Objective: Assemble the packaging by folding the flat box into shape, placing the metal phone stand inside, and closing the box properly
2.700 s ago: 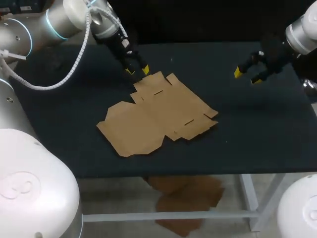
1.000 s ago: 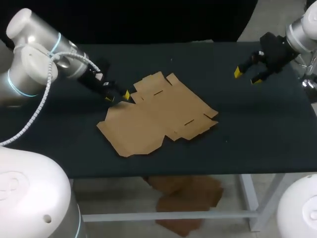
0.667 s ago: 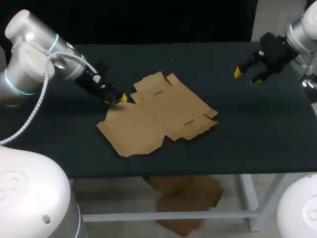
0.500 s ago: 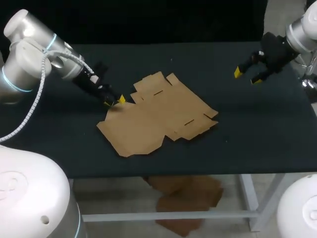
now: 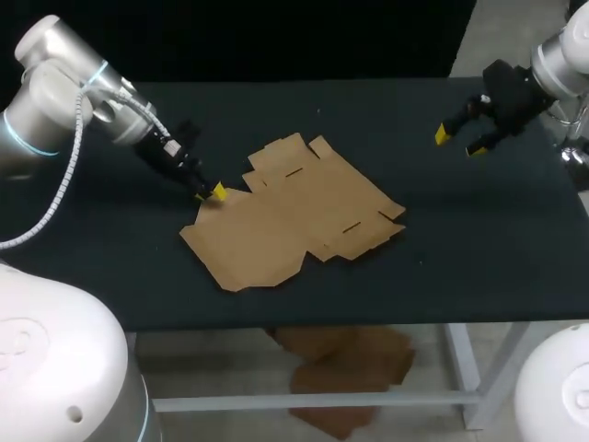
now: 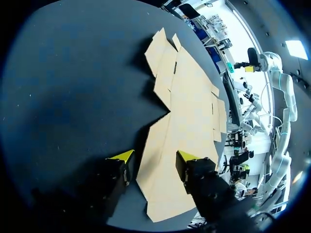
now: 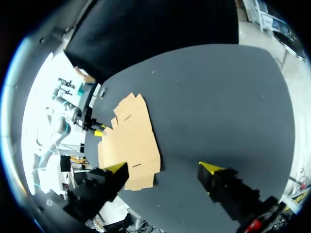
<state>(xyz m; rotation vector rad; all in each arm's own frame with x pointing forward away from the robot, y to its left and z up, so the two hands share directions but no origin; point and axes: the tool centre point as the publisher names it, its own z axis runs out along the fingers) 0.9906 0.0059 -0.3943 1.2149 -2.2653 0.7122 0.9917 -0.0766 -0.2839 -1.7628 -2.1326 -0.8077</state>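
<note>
In the head view, the flat box point(image 5: 294, 216) lies unfolded near the middle of the dark worktop point(image 5: 460, 249). It is one sheet of brown card with flaps fanned out along its edges and two short slits cut in it. The left claw point(image 5: 210, 193) sits low at the sheet's far left corner. From here its yellow tips look close together, and this angle does not show whether they touch the card.

The left wrist view makes the spacing plain: the fingers stand moderately apart and grip nothing. One tip point(image 6: 125, 155) is over bare worktop and the other point(image 6: 185, 156) is over the card, so the sheet's notched edge runs between them. Whether either tip presses on the sheet cannot be told. The claw's own black fingers hide the nearest strip of card in this view.

The right claw point(image 5: 457, 140) hangs above the far right part of the worktop, well apart from the box. The head view shows its tips spread. The right wrist view shows them wide and empty, with part of the card and dark surface between the fingers. In that view the box lies flat ahead of the claw and off to one side, and the other arm's yellow tips show small at the sheet's farther corner.

A white coiled cable point(image 5: 69, 175) loops along the left arm point(image 5: 64, 101), clear of the card. Nothing lies on the sheet itself.
</note>
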